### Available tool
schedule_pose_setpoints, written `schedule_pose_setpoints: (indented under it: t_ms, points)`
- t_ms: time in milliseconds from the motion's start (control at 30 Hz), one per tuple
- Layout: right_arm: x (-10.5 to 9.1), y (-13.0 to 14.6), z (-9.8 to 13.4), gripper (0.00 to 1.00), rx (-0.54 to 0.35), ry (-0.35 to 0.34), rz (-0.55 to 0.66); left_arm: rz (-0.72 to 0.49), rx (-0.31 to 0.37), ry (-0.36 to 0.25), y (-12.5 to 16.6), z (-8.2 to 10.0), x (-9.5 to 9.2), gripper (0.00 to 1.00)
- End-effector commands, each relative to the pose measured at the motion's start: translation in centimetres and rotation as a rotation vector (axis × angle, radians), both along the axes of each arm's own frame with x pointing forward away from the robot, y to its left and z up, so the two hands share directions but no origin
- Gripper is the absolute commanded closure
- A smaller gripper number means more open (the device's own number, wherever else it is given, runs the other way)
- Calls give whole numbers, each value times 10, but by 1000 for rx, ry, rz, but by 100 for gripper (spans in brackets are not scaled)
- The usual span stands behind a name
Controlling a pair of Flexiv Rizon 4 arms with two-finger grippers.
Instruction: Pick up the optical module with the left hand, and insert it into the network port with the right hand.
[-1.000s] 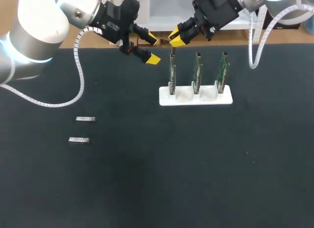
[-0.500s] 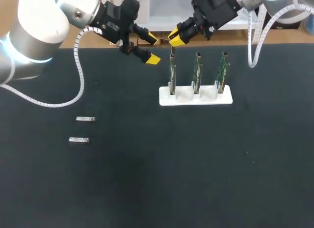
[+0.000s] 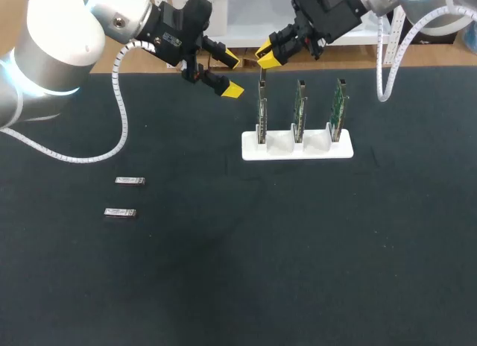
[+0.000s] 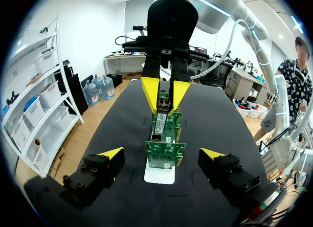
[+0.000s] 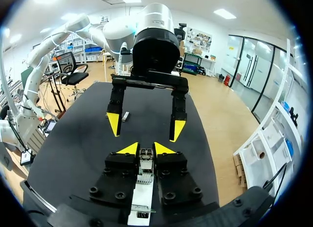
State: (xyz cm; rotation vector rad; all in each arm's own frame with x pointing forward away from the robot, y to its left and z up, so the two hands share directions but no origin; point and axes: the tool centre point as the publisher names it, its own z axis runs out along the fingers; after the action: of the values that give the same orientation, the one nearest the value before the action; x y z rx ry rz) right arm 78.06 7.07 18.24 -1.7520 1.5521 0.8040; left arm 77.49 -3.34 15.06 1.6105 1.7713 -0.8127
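**Right gripper clamps the module over the end board**

Right gripper [image 3: 266,59] is clenched on the module [image 5: 145,159], a small silver metal block pinched between the yellow tips from both sides. Directly under the fingers the module meets the top edge of a green circuit board [image 3: 262,111] that stands upright. Whether its end sits inside a socket cannot be told. Any print on the board is too small to read. That board is slotted into a white block holder [image 3: 283,151], with two more boards [image 3: 300,107] upright in the slots farther along. Just beside the held module, the left gripper [image 3: 232,75] hangs with its fingers spread and holding nothing. Well apart, beyond the left gripper, two spare modules [image 3: 129,180] lie flat on the matte black table [image 3: 298,249].
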Motion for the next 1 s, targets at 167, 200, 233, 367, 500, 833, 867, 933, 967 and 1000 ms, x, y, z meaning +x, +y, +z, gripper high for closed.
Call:
schedule_pose_setpoints:
  t_ms: [167, 200, 233, 367, 500, 833, 867, 933, 967, 1000]
  points:
    - [0, 0, 0, 100, 3, -2, -3, -3, 5, 4, 0, 1, 2, 0]
    - [-1, 0, 0, 100, 4, -1, -3, -3, 5, 4, 0, 1, 2, 0]
    - [-1, -1, 1, 100, 9, 0, -4, -3, 5, 4, 0, 1, 2, 0]
    - [-2, -2, 2, 100, 14, 2, -2, -3, 5, 4, 0, 1, 2, 0]
    - [-2, -2, 2, 100, 14, 2, -2, -3, 5, 4, 0, 1, 2, 0]
    - [-2, -2, 2, 100, 14, 2, -2, -3, 5, 4, 0, 1, 2, 0]
    - [-2, -2, 2, 100, 14, 2, -2, -3, 5, 4, 0, 1, 2, 0]
    - [-2, -2, 2, 100, 14, 2, -2, -3, 5, 4, 0, 1, 2, 0]
    - [-2, -2, 2, 100, 14, 2, -2, -3, 5, 4, 0, 1, 2, 0]
    - [-2, -2, 2, 100, 14, 2, -2, -3, 5, 4, 0, 1, 2, 0]
